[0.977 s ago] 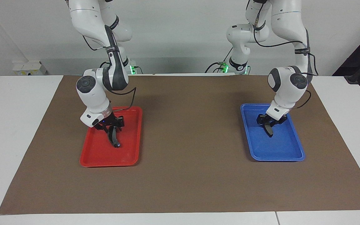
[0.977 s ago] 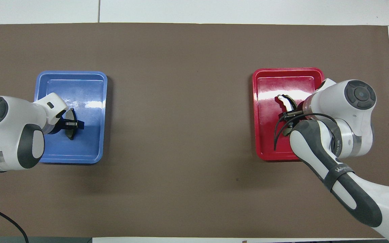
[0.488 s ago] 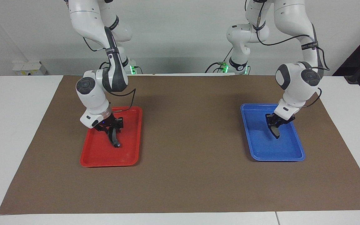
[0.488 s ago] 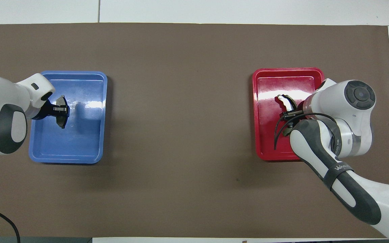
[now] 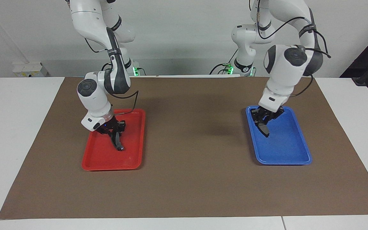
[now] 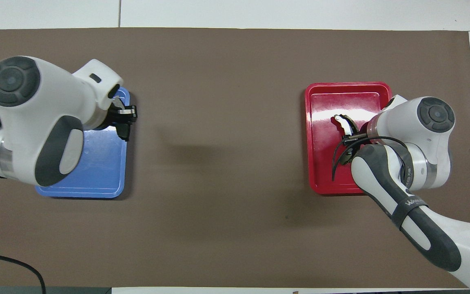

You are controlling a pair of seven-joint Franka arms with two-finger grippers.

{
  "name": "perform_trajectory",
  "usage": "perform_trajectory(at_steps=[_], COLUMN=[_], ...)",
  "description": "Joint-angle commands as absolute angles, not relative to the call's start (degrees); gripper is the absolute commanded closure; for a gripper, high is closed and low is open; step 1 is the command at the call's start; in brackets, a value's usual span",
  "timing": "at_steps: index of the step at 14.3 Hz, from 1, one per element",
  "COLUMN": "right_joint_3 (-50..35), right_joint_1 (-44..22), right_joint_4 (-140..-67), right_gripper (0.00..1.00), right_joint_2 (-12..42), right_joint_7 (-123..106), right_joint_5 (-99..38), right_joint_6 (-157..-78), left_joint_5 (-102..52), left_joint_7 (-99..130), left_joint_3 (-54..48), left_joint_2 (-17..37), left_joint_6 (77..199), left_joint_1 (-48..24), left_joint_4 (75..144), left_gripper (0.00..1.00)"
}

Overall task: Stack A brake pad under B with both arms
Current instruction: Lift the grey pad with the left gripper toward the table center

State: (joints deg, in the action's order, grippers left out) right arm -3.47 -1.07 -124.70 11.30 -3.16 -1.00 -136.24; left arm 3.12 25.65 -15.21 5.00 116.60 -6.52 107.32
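The A brake pad (image 5: 264, 129), short and dark grey, hangs on edge in my left gripper (image 5: 264, 122), which is shut on it above the blue tray (image 5: 283, 161), over the tray's side toward the table's middle. From overhead the pad (image 6: 123, 131) shows under the left gripper (image 6: 124, 118) at the tray's rim (image 6: 80, 192). B (image 5: 118, 142), the long black crescent, stands on edge in my right gripper (image 5: 115, 130), which is closing on it in the red tray (image 5: 107, 166). Its lower tip is at the tray floor; I cannot tell whether it touches. B's lighter end (image 6: 343, 121) shows overhead beside the right gripper (image 6: 351, 138).
A brown mat (image 5: 190, 143) covers the table between the two trays. The red tray (image 6: 341, 86) lies toward the right arm's end, the blue tray toward the left arm's end. White table shows around the mat.
My left arm has risen and swung the A pad from the blue tray's floor up toward the table's middle. My right gripper has barely moved with B.
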Motion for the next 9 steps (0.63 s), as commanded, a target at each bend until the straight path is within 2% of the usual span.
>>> perform_trajectory(at_steps=[1,4,6,9], right_joint_3=[-3.87,-3.87,-3.87,-3.61], right_joint_1=[-0.26,-0.26,-0.35,-0.35], right_joint_4=[-124.98,-124.81,-124.11,-119.37], right_gripper=[0.67,0.88,0.92,0.93], right_joint_2=[11.51,11.51,11.43,10.99], right_joint_7=[-4.66,-4.66,-4.75,-4.83], right_joint_5=[-1.06,-1.14,-1.05,-1.05], right_joint_6=[-137.20,-136.50,-135.27,-128.61], left_joint_5=[4.92,8.34,8.61,14.13], left_joint_7=[36.78,46.82,50.78,55.79], left_joint_3=[-23.00,-31.53,-33.57,-33.75], left_joint_2=[6.06,6.15,8.16,13.78], left_joint_6=[112.07,111.97,112.41,114.34], left_joint_1=[-6.42,-7.12,-9.65,-13.78], left_joint_4=[101.70,100.90,100.20,99.23], left_gripper=[0.99,0.99,0.99,0.99])
